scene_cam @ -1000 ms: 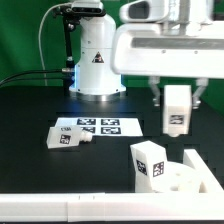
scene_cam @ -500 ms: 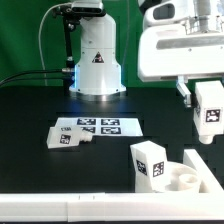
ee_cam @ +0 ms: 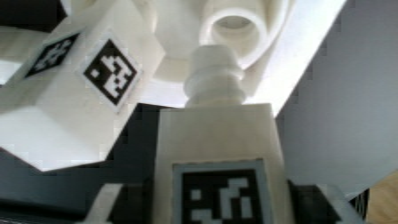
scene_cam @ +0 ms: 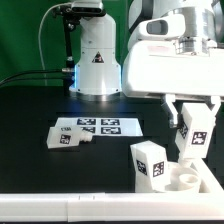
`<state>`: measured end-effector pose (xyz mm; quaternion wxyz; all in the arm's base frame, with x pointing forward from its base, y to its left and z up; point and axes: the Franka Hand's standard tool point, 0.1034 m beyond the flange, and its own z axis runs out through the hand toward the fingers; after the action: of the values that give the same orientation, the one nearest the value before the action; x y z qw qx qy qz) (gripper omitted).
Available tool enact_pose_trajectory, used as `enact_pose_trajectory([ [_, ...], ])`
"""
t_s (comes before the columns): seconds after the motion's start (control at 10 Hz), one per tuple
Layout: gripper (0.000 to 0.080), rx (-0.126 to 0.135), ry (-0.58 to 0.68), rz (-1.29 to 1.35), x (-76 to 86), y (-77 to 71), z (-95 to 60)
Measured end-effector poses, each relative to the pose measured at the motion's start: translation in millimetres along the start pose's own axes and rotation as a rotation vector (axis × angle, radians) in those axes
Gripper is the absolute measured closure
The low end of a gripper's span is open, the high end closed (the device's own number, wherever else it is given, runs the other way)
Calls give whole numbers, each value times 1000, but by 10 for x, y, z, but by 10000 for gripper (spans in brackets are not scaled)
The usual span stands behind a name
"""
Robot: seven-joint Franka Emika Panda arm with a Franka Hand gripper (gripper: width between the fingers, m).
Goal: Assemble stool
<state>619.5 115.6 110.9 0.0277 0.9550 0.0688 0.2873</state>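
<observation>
Clamping a leg [scene_cam: 194, 133] tilted in the gripper [scene_cam: 192, 112], I am hovering over the seat [scene_cam: 190, 181], a second leg [scene_cam: 150, 163] standing at nine o'clock.

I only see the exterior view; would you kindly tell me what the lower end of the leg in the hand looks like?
Observer: In the wrist view the held leg ends in a narrow ridged peg.
Operator: Thanks; is that peg in a socket yet?
Observer: Not yet; a round socket in the seat shows open beyond its tip.
Operator: And the leg standing on the seat?
Observer: The standing leg shows two tagged faces there, close beside the held leg.
</observation>
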Motion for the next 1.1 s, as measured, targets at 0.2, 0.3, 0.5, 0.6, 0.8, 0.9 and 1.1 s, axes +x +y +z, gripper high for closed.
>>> enact_pose_trajectory([
  [0.2, 465, 7, 21, -4, -63, -36, 27],
  [0.3, 465, 8, 42, -9, -36, -15, 5],
  [0.5, 465, 14, 73, -11, 89, 32, -152],
  [0.6, 465, 7, 115, -12, 49, 108, -154],
  [0.8, 465, -6, 81, -2, -76, 104, -73],
  [0.9, 465, -8, 55, -2, -108, 119, -54],
  [1.1, 465, 12, 15, 42, -87, 218, -81],
])
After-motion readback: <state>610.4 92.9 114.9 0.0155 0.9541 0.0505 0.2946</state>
